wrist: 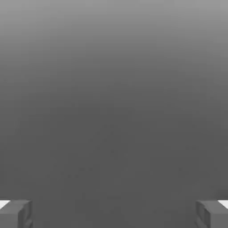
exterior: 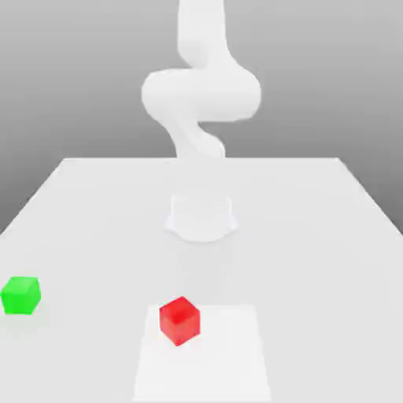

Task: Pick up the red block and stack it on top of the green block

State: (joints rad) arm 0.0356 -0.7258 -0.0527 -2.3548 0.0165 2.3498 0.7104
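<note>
- The red block (exterior: 179,320) is seen resting on the desk (exterior: 315,236), untouched; the green block (exterior: 20,295) lies well apart from it, toward the exterior view's left.
- The fingers (wrist: 17,213) are spread wide, with nothing held.
- The approach is judged not yet begun; a descent over the red block is called for next.

Bright, even, washed-out light with faint shadows and slight blur

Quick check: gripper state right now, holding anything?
Gripper: open, fingers wide apart, nothing between them.
</note>
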